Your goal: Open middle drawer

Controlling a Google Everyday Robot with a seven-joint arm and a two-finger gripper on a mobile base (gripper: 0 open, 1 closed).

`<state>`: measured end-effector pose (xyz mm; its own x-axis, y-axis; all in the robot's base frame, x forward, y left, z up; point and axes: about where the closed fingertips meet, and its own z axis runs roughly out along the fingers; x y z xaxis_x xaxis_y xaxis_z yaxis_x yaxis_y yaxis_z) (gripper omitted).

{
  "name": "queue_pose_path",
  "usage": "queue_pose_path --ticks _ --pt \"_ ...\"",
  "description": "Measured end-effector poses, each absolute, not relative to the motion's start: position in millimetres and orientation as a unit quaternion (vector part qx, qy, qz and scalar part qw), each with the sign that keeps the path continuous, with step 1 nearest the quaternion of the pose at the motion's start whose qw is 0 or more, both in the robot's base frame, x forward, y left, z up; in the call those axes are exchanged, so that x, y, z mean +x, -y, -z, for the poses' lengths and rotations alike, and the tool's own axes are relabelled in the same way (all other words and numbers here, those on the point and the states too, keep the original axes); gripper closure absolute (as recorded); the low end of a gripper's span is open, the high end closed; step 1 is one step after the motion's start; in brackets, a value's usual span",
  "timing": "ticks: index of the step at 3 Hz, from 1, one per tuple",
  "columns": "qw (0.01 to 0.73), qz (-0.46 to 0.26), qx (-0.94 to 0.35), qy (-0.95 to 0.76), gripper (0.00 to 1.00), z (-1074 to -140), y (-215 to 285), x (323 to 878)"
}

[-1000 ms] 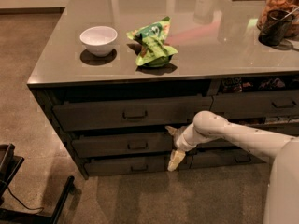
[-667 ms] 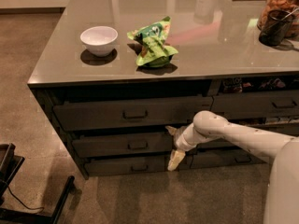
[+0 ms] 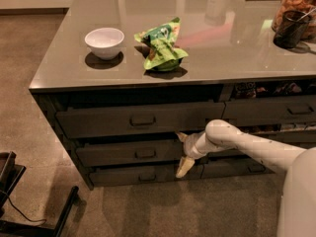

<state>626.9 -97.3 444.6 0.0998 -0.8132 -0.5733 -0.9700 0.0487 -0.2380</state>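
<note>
**End effector at the right end of the middle drawer, spread wide**

The bench (image 3: 89,68) fills the upper part of the camera view, with three stacked drawer fronts on its near face. The white arm (image 3: 256,149) reaches in from the right, low and almost level. The middle drawer (image 3: 113,154) lies between the taller top drawer (image 3: 98,122) and the slimmer bottom drawer (image 3: 118,177).

The end effector (image 3: 182,152) is at that drawer's right end. Its jaws are wide apart and have hold of nothing. One finger (image 3: 181,137) points up at the gap above the front; the other (image 3: 184,168) hangs down over the gap below. I cannot tell whether either presses on the front.

To do the step well, I judge the pull should run straight out from the bench. The end effector sits well to the right of the loop handle (image 3: 145,154), so an off-centre pull may skew the drawer. A finger hooked behind the front's edge would probably hold better than a pinch.

A white bowl (image 3: 104,42) and a green snack bag (image 3: 162,46) sit on the bench, out of the way.
</note>
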Motion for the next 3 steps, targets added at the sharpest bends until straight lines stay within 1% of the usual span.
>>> queue_pose_path --ticks 1,3 --pt "0.313 -0.126 -0.677 -0.654 0.00 -439.5 95.3 641.2" --pt "0.299 -0.132 -0.684 -0.652 0.00 -424.4 89.6 657.1"
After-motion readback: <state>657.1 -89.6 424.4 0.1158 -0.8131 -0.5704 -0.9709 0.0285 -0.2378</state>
